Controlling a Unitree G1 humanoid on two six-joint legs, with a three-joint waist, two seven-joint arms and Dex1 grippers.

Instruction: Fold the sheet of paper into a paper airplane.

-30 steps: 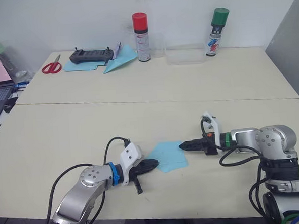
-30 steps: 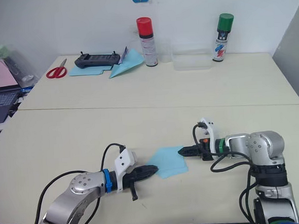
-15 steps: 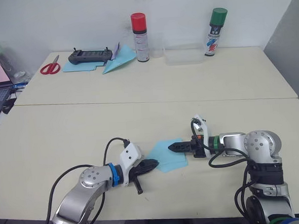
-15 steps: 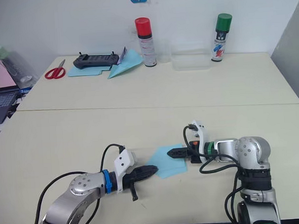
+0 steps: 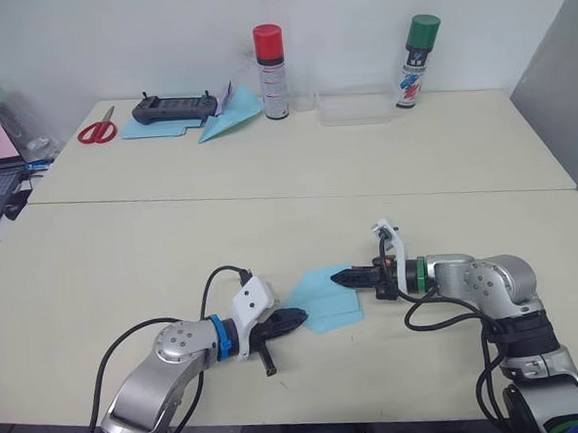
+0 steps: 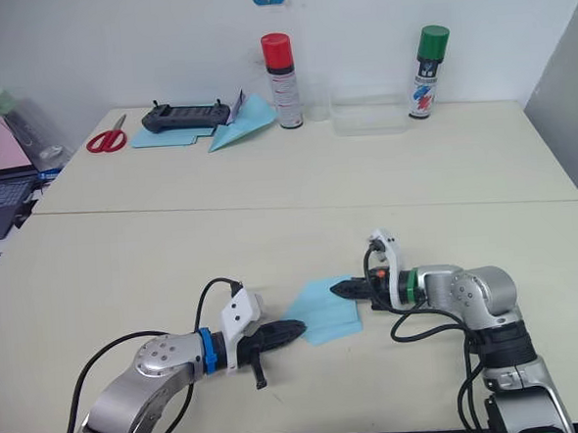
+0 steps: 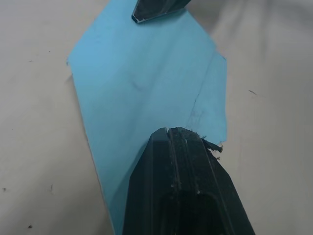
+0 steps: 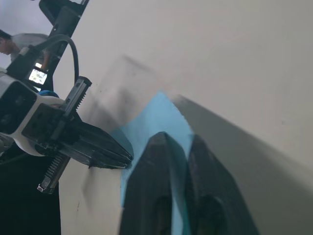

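Low in the frame's centre, the thin light-blue creased sheet of paper [image 5: 323, 299] lies on the counter [image 5: 270, 227], the left gripper [image 5: 293, 319] pinning its near corner with closed fingers and the right gripper [image 5: 340, 276] clamping its far edge, an early fold in hand that next calls for carrying that edge over.

The middle of the table [image 5: 172, 233] is bare, so a gripper can pass freely across the centre of the frame. Obstacles stand along the upper edge: scissors [image 5: 98, 129], remote controller [image 5: 174, 108], red-capped can [image 5: 271, 71], clear tray [image 5: 354, 107] and green-capped can [image 5: 417, 60].

Labels on both spray cans [image 5: 271, 70] seem too small to read.
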